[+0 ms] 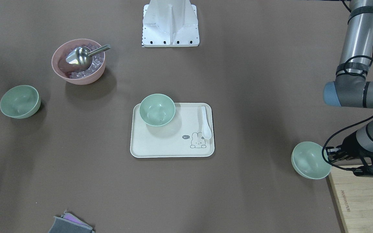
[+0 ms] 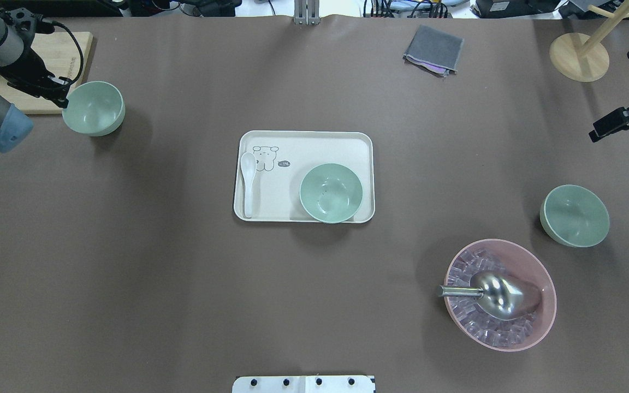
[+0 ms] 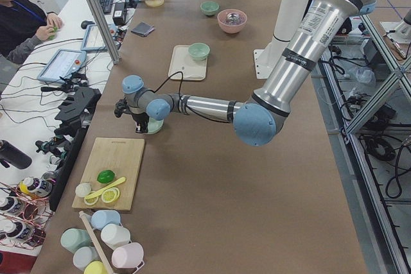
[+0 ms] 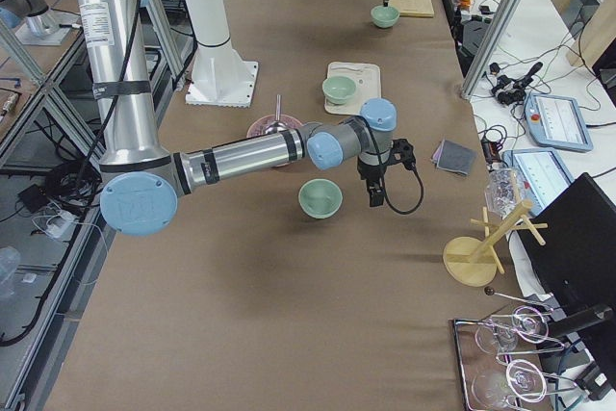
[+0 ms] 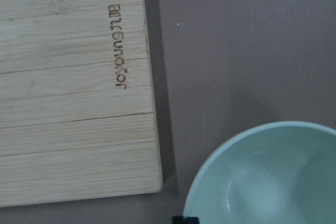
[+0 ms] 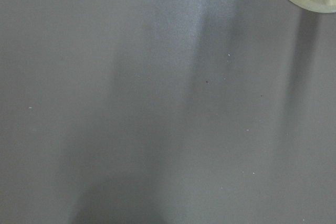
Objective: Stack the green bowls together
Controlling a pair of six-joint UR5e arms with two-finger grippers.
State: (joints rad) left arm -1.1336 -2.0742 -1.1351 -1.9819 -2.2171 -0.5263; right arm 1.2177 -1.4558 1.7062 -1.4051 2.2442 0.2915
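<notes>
Table (image 2: 183, 300) under a matte brown sheet; even overhead light, soft shadows. Exterior left view: grey tiled floor (image 3: 385, 248) at 4 o'clock, white side bench (image 3: 67, 8) and aluminium post (image 3: 96, 11) at 10 o'clock.

We read robotics lab: silver aluminium frame post (image 3: 96, 11), black-clad seated operator (image 3: 22, 20) at 10 o'clock, grey control tablet (image 3: 62, 64), tangled black cables (image 3: 64, 83).
</notes>
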